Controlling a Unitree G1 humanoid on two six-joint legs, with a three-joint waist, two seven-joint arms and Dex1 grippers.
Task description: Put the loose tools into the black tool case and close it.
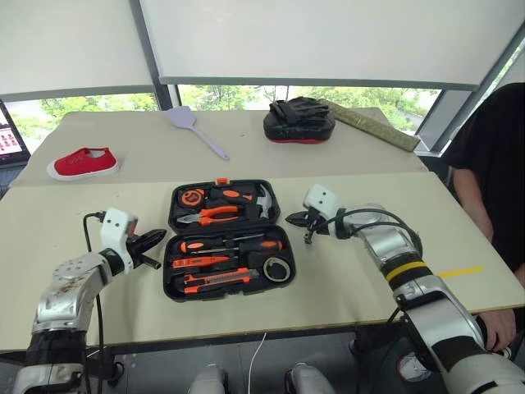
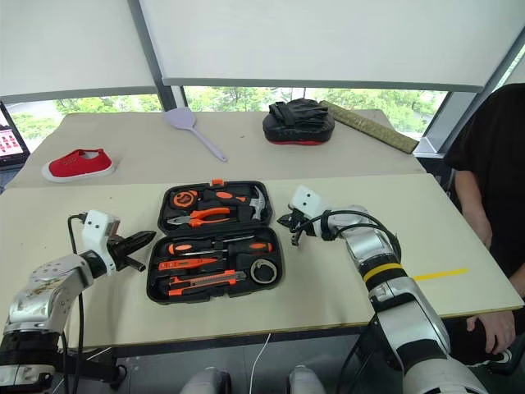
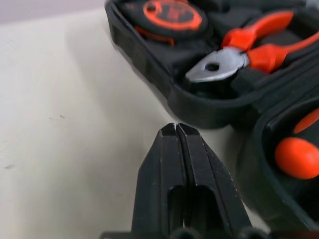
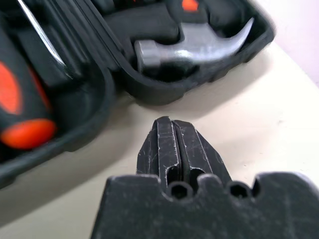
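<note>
The black tool case [image 1: 231,239] lies open at the centre of the frame on the table [image 1: 361,279], its slots filled with orange-handled tools. The left gripper [image 1: 154,239], fingers pressed together and empty, sits just beside the case's left edge. The right gripper [image 1: 300,220], likewise closed on nothing, sits just beside its right edge.

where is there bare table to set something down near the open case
Bare table lies between the red shoe and the black tool case, and right of the right pincer. Crowded: both case ends, flanked by shut pincers, left pincer.
</note>
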